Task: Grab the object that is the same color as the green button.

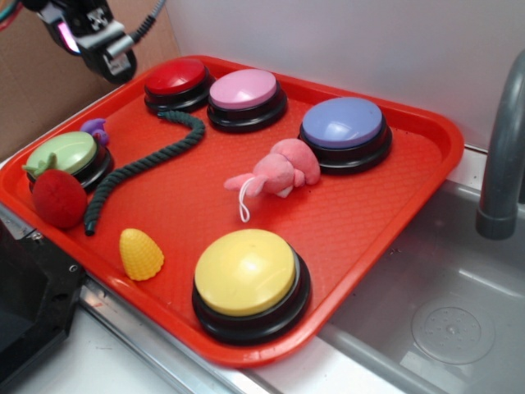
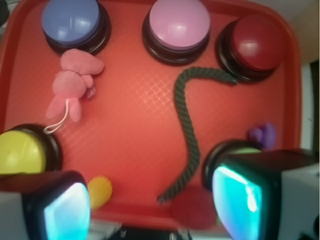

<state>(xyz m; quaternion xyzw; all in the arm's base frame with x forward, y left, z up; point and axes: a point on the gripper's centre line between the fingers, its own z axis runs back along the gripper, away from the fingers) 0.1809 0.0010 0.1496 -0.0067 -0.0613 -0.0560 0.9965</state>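
Observation:
The object, a long dark green twisted rope (image 1: 123, 171), lies in a wave on the red tray (image 1: 189, 201), running from the red button (image 1: 176, 78) down toward the tray's front left edge. The green button (image 1: 64, 153) stands at the left edge, next to the rope's lower end. My gripper (image 1: 115, 59) hovers high above the tray's back left corner, well off the rope. In the wrist view the gripper (image 2: 152, 205) is open with nothing between its fingers; the rope (image 2: 187, 125) runs down the middle, and the right finger (image 2: 240, 200) hides most of the green button (image 2: 241, 149).
A red fuzzy strawberry (image 1: 59, 199) touches the rope's lower end. Also on the tray are a yellow corn toy (image 1: 140, 255), yellow button (image 1: 244, 273), pink plush (image 1: 277, 172), pink button (image 1: 244, 92), blue button (image 1: 343, 125) and a small purple piece (image 1: 96, 127). A sink and faucet (image 1: 500, 164) are at right.

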